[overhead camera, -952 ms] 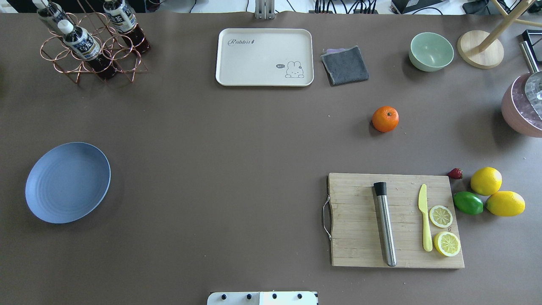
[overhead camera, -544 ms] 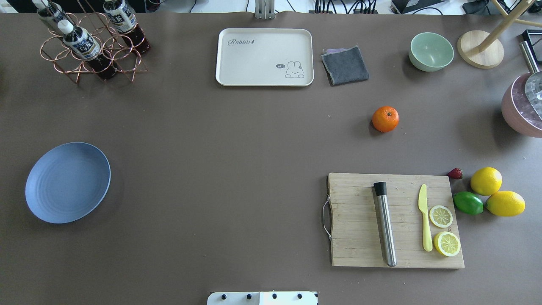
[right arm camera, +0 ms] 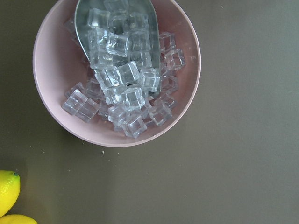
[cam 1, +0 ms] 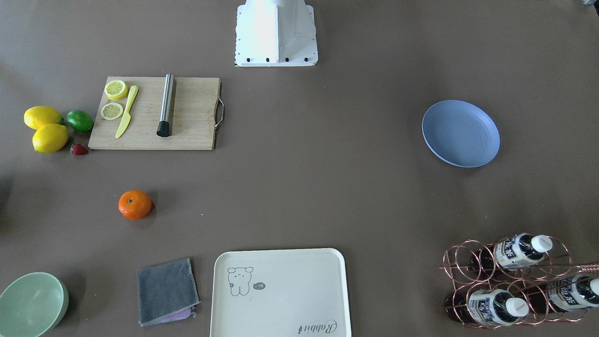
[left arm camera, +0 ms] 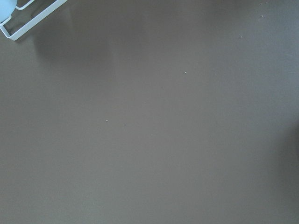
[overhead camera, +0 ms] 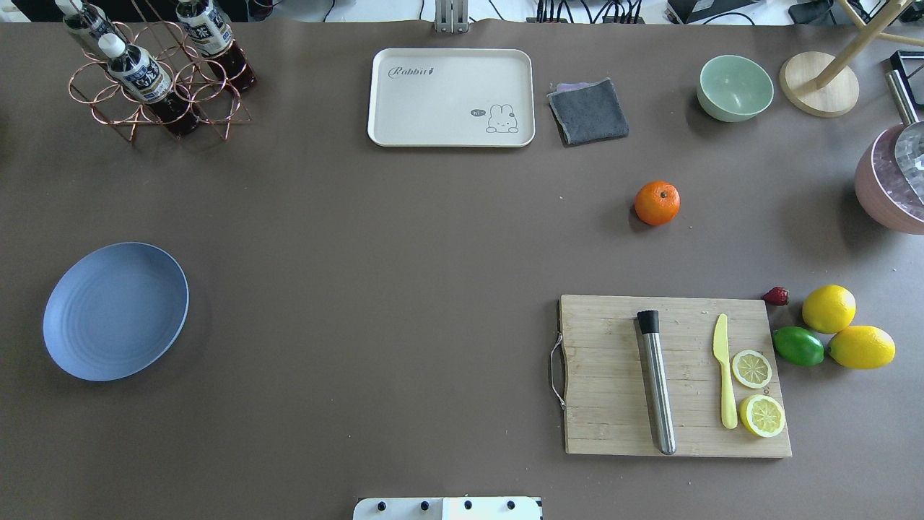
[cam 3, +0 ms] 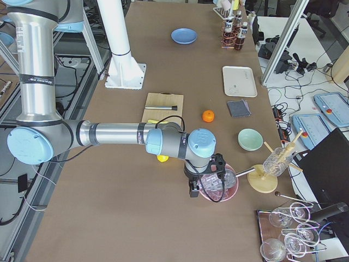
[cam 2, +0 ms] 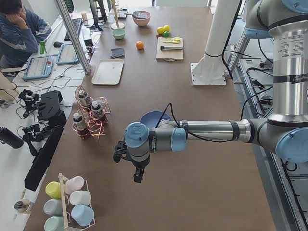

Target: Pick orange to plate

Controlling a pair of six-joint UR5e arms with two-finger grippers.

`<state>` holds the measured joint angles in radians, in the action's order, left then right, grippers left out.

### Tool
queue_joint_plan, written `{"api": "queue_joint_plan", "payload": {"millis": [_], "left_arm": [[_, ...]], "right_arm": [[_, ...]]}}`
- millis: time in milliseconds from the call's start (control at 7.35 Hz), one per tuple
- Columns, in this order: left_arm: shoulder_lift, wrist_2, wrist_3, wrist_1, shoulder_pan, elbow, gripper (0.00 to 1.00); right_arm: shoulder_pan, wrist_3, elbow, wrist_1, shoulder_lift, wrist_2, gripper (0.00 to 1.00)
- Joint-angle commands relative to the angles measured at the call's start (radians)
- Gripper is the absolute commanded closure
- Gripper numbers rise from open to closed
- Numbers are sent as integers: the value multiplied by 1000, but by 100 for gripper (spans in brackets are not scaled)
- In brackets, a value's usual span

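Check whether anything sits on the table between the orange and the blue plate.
Nothing visible does. Between the orange and the plate there is only bare table; the cream tray lies beyond that line, the cutting board on the robot's side of it.

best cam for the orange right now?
Exterior front-facing: the orange is largest there, unobstructed, with its stem dimple visible. The overhead view shows it clearly too, slightly smaller. Both side views show it small and far off. Neither wrist view shows it.
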<state>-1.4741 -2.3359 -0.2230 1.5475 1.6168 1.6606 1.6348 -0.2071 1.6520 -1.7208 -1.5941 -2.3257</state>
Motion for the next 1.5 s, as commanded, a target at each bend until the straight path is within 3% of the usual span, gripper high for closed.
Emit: {"api": "queue_joint_plan", "payload": {"millis": [0,1088,1361], "left_arm": [[-14,-3,1,0,9,16,1],[-66,0,-7,26,48,56,1],[-74,-2,0,204,45,18,1]], "right_arm": [[-1,0,6,0,0,-1,0],[-1,-2,3,1,-4,-26,0],[-1,-2,5,1,-4,-26,0]]}}
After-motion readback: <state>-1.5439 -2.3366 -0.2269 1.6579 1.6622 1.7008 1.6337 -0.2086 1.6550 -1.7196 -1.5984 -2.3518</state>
